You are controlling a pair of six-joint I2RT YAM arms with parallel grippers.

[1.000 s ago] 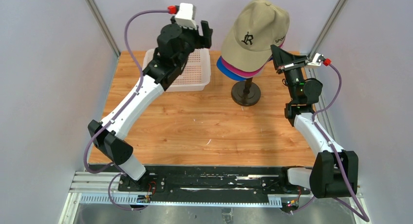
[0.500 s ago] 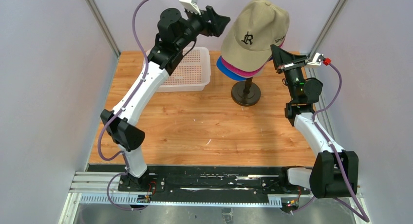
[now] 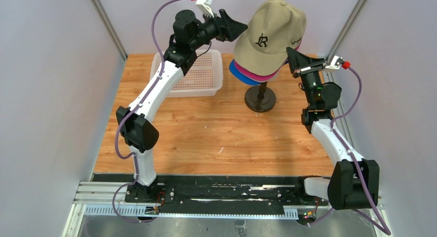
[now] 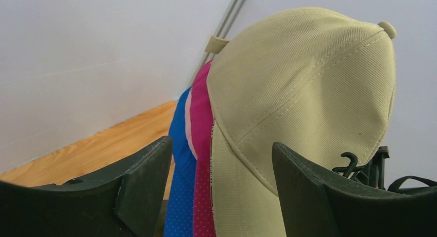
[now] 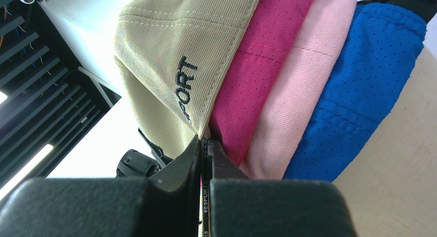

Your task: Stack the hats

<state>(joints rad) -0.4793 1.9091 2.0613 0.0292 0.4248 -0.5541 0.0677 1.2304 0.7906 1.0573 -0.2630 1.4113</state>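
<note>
The khaki cap [image 3: 270, 33] tops the stack at the upper centre of the overhead frame, over the magenta cap [image 5: 257, 67], pink cap [image 5: 299, 92] and blue cap [image 5: 350, 92], all on a dark stand [image 3: 260, 99]. We see the right gripper [image 3: 289, 51] pinched on its lower right edge. The left gripper [image 3: 241, 31] hovers, fingers apart, just left of its crown.

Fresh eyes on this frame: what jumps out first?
The khaki cap crowns a bright stack of hats on the dark stand, at the back centre of the table. The right gripper is shut on the khaki cap's right edge, while the left gripper, open, hangs high at the cap's left side. A white basket sits back left.
</note>
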